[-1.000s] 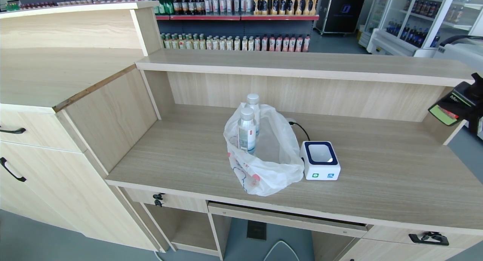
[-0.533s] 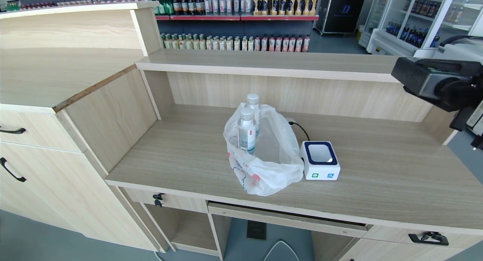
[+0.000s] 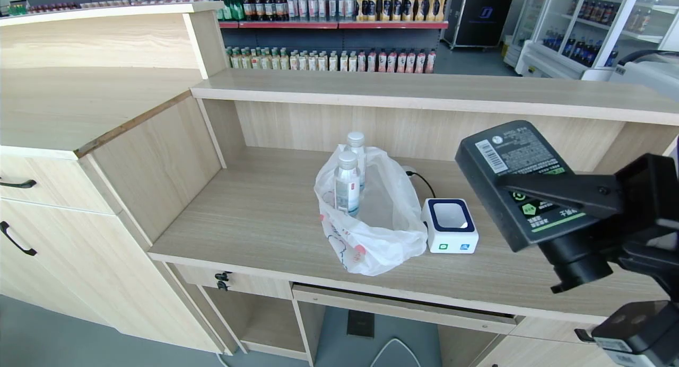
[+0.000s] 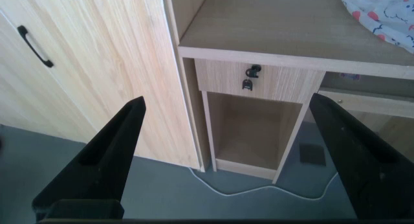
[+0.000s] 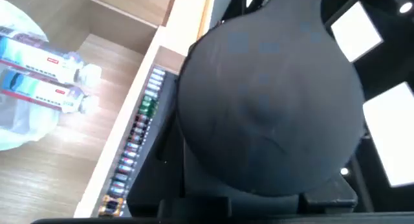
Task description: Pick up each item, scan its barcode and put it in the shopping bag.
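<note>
My right gripper point(image 3: 551, 197) is shut on a black bottle point(image 3: 504, 149), held tilted above the counter to the right of the scanner point(image 3: 450, 225). The bottle's barcode label faces up and its cap points down toward me. In the right wrist view the bottle's round black cap point(image 5: 272, 101) sits close in front. The white shopping bag point(image 3: 382, 234) stands left of the scanner with two clear bottles point(image 3: 347, 189) upright in it. My left gripper point(image 4: 228, 102) is open and holds nothing, low in front of the counter's left drawer.
The wooden counter point(image 3: 254, 218) has a raised back shelf point(image 3: 424, 91) and a tall side panel on the left. A black cable point(image 3: 424, 182) runs behind the scanner. Drawers and an open compartment point(image 4: 255, 133) lie below the counter edge.
My right arm has swung in from the right edge toward the scanner with the black bottle. The bottle has turned so its barcode label faces up. The bag and scanner have not moved.
</note>
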You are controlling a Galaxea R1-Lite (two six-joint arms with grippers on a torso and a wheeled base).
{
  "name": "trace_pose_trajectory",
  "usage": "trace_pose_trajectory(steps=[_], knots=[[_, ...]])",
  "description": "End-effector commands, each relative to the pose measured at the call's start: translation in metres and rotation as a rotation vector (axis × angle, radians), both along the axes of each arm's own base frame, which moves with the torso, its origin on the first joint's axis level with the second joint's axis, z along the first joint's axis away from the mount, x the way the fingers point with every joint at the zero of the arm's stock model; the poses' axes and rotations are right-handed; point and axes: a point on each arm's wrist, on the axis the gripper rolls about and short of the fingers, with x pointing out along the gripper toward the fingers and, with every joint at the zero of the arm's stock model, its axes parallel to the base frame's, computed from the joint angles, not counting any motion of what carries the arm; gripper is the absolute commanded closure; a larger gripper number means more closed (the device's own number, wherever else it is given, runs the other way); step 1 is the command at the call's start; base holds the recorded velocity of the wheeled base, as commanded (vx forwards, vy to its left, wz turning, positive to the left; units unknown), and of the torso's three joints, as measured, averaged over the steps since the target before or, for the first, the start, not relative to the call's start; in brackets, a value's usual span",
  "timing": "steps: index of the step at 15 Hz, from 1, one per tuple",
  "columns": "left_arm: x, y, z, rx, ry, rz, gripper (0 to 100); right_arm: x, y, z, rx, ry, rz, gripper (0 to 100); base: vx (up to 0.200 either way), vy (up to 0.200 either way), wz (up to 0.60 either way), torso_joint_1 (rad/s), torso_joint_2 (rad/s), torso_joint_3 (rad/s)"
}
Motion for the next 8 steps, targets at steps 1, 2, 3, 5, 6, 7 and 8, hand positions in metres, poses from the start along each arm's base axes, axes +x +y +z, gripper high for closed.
trace_pose_trajectory(steps=[1,2,3,5,6,7,8], knots=[[0.0,0.0,0.0,0.0,0.0,0.002,0,-0.02,0.007,-0.001,0.003,-0.065,0.054,100,0.0,0.0,0.0,0.0,0.0,0.0],[0.0,0.0,0.0,0.0,0.0,0.0,0,-0.021,0.008,-0.005,0.003,-0.073,0.067,100,0.0,0.0,0.0,0.0,0.0,0.0],[0.0,0.0,0.0,0.0,0.0,0.0,0,-0.023,0.01,-0.006,0.008,-0.122,0.073,100,0.0,0.0,0.0,0.0,0.0,0.0],[0.0,0.0,0.0,0.0,0.0,0.0,0,-0.033,0.019,0.001,0.044,-0.303,0.134,100,0.0,0.0,0.0,0.0,0.0,0.0],[0.0,0.0,0.0,0.0,0.0,0.002,0,-0.041,0.026,0.002,0.072,-0.35,0.183,100,0.0,0.0,0.0,0.0,0.0,0.0],[0.0,0.0,0.0,0.0,0.001,0.002,0,-0.046,0.031,-0.002,0.087,-0.352,0.21,100,0.0,0.0,0.0,0.0,0.0,0.0],[0.0,0.0,0.0,0.0,0.0,0.0,0,-0.051,0.038,-0.01,0.087,-0.331,0.215,100,0.0,0.0,0.0,0.0,0.0,0.0]])
